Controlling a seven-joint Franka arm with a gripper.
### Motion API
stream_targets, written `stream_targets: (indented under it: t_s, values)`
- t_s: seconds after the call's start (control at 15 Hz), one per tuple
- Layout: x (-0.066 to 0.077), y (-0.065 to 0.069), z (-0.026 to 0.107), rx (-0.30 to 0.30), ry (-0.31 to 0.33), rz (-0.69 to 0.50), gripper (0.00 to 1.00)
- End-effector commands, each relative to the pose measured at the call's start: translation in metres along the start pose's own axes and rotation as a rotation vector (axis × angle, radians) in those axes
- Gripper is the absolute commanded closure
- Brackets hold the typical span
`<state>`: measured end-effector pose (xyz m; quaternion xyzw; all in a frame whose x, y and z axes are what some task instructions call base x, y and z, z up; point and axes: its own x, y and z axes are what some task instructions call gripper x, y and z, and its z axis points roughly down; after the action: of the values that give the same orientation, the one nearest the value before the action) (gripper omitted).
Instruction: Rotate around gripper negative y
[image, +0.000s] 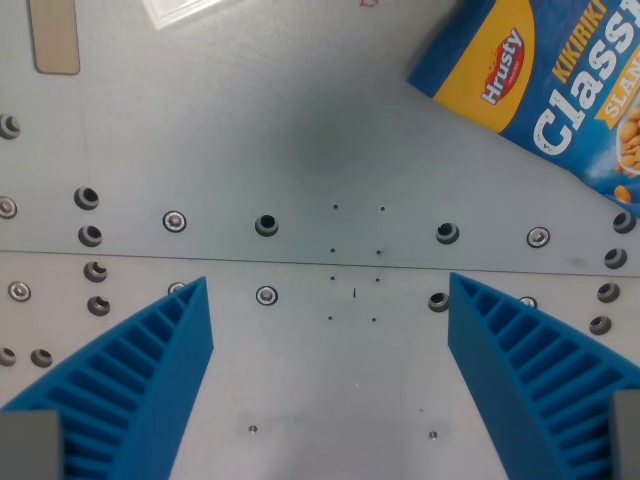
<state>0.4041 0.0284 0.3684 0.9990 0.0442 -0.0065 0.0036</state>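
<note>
**Gripper hanging over bare plate, snack bag off in the corner**

Closest to my camera I've got the gripper (328, 290), with two blue ribbed fingers (150, 370) coming in from the bottom corners. They're spread wide apart with nothing between them, just open metal. Loads of free room in that gap.

Under them is the grey metal table (300, 130), with a seam line (250, 262) running straight across just past the fingertips. Bolt holes and screw heads (266, 224) sit in rows on both sides of the seam, and there's a little cluster of tiny dots in the middle.

Further out, one blue and yellow snack bag (545, 80) lies flat and tilted at the wrist view's right top corner, cut off by the frame edge. I can't see inside it. Top left there's one tan strip (55, 38), and next to it a white thing (185, 10), mostly out of frame.
</note>
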Motion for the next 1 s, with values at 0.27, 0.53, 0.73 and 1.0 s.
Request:
stream_targets:
  t_s: [0.27,0.53,0.73,1.0]
  values:
    - [-0.0005,0.0,-0.0026,-0.001,-0.047,0.0,0.0]
    - [-0.0005,0.0,-0.0026,-0.001,-0.1,0.0,0.0]
    - [-0.0005,0.0,-0.0026,-0.001,-0.14,0.0,0.0]
    - [-0.0005,0.0,-0.0026,-0.001,-0.194,0.0,0.0]
